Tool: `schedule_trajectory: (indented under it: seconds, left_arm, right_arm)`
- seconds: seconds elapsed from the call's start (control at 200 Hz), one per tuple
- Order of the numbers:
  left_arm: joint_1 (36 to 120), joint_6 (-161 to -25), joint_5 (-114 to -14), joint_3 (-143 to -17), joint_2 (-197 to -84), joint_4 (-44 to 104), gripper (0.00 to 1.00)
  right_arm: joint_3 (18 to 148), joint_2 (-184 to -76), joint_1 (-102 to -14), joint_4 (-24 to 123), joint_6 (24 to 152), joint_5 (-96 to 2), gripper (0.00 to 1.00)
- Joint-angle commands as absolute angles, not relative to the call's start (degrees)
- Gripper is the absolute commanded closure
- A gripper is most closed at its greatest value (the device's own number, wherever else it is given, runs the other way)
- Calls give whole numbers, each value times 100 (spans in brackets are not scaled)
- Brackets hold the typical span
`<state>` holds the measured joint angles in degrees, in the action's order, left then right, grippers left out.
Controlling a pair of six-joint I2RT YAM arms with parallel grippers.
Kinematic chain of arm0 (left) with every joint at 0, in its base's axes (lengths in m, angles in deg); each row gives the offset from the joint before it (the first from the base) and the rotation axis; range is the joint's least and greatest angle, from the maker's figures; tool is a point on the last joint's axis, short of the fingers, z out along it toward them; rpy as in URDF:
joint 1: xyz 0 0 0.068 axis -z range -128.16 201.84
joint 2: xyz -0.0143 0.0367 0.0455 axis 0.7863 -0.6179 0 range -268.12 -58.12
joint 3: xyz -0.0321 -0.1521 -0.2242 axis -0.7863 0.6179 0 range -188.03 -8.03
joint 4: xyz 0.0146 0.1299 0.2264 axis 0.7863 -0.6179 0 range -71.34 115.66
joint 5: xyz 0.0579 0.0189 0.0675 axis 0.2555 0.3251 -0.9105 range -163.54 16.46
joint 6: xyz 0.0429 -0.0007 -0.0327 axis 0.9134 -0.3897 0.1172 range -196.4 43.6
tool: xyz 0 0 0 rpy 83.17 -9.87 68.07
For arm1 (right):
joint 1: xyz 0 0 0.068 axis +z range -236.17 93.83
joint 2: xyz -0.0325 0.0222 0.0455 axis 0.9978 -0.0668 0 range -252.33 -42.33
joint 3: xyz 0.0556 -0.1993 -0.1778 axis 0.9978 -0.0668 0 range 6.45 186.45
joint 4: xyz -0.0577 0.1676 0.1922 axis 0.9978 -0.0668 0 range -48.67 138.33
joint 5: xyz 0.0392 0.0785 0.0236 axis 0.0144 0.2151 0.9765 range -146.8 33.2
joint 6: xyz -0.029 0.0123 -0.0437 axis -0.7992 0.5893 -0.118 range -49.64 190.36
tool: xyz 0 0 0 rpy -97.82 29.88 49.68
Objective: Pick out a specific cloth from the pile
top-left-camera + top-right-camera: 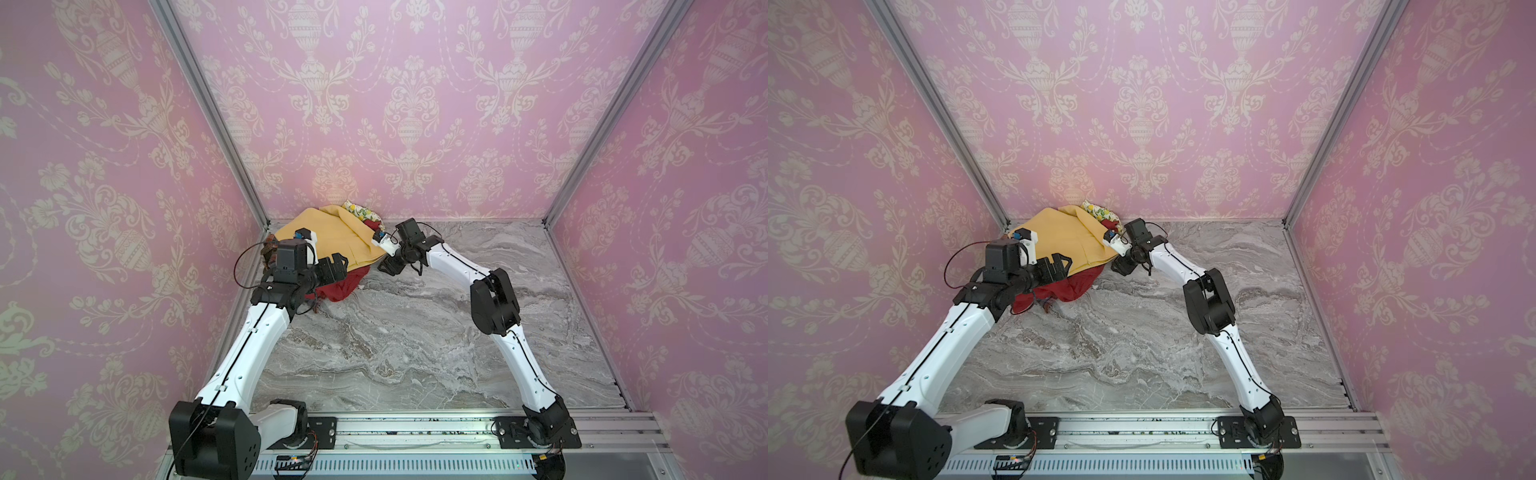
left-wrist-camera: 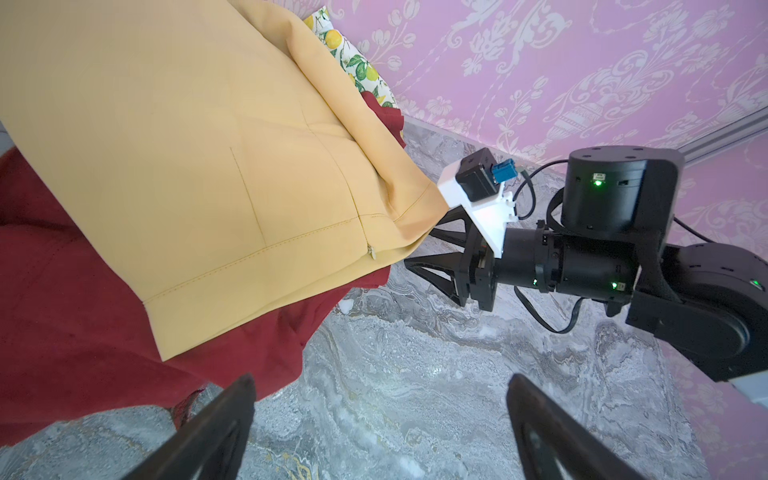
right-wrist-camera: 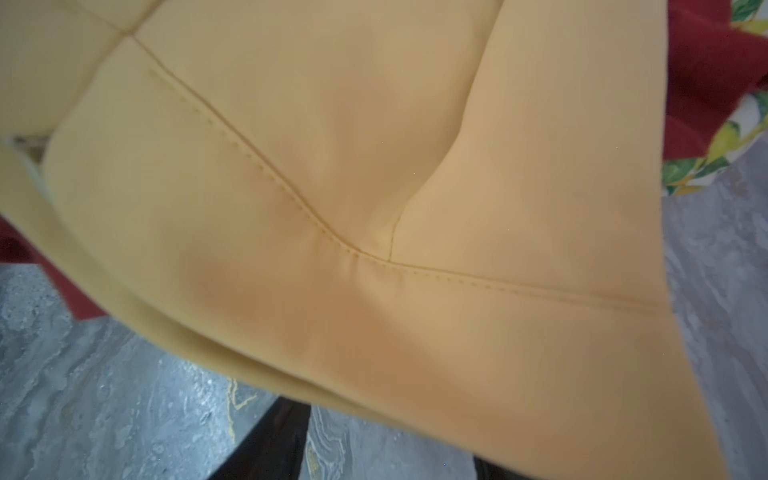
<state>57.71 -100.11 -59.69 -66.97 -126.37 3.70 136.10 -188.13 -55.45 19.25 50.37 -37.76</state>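
The pile [image 1: 328, 249] sits in the far left corner of the table [image 1: 415, 340], against the back wall [image 1: 415, 124]. Its top cloth [image 1: 332, 232] lies over a lower cloth [image 1: 347, 286] that juts out in front; a third cloth [image 1: 362, 212] peeks out behind. The left gripper [image 2: 380, 380] hangs at its near side, the right gripper [image 1: 382, 266] at its right edge

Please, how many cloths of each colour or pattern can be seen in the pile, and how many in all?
Yellow: 1
Red: 1
Lemon print: 1
Plaid: 1, only an edge shows
Grey: 0 in view
Total: 4 cloths seen
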Motion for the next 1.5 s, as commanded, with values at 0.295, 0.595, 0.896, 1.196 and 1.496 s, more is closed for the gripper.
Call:
schedule_trajectory:
  seconds: [0.295, 0.595, 0.896, 1.196, 1.496]
  left_arm:
    - [5790, -10101, -5869, -6695, -12518, 496, 4]
    - [5790, -10207, -5835, -6526, -12461, 631, 4]
    - [5790, -10168, -5917, -6424, -12295, 608, 4]
    - [5782, -10163, -5988, -6358, -12144, 584, 4]
    - [5781, -10193, -6021, -6428, -12113, 549, 4]
  right_arm:
    - [15220, -19760, -5567, 870, 4486, -4237, 39]
    - [15301, -19930, -5410, 979, 3925, -4833, 45]
    - [15384, -20071, -5292, 1118, 3511, -5001, 63]
    - [15446, -20258, -5108, 949, 2997, -5380, 86]
    - [14646, -19441, -5167, 1815, 3713, -5420, 100]
